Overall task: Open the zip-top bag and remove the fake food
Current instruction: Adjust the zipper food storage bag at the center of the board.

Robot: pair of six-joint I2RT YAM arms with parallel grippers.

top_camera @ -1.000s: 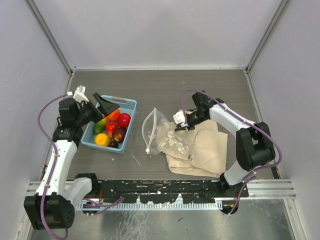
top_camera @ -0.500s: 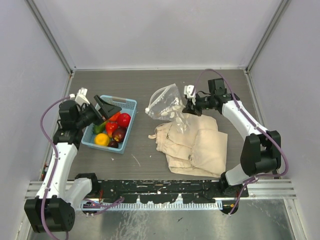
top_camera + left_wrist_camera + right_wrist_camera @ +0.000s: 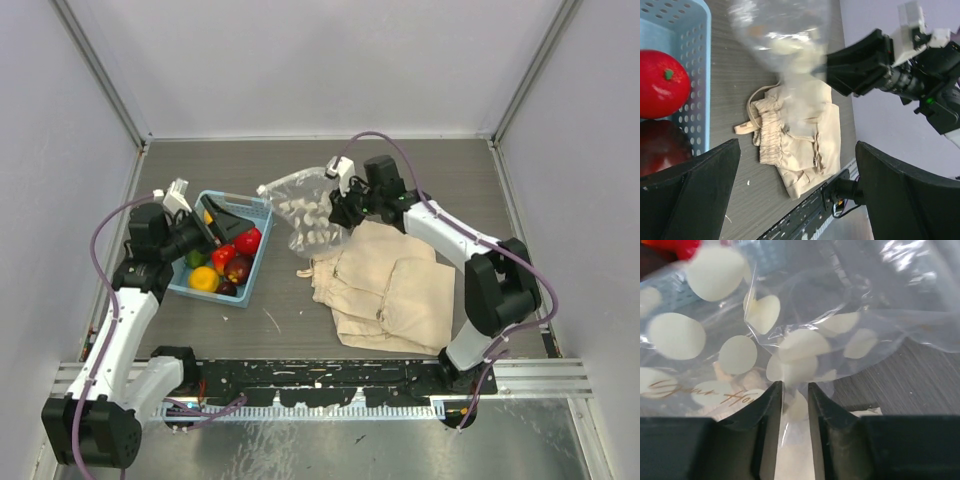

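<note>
Right hand (image 3: 343, 207) starting to open on zip-top bag (image 3: 298, 212), lifting it off table (image 3: 440, 170), seemingly emptied. Fake food (image 3: 236, 256) lies in blue basket (image 3: 257, 206). Left hand (image 3: 222, 215) gapes empty above it.

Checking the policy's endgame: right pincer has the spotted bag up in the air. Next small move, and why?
Probably lower the zip-top bag onto the table and finish opening the right pincer. It is already opening on the bag, no coloured fruit shows through the plastic, and the fake food lies in the blue basket.
</note>
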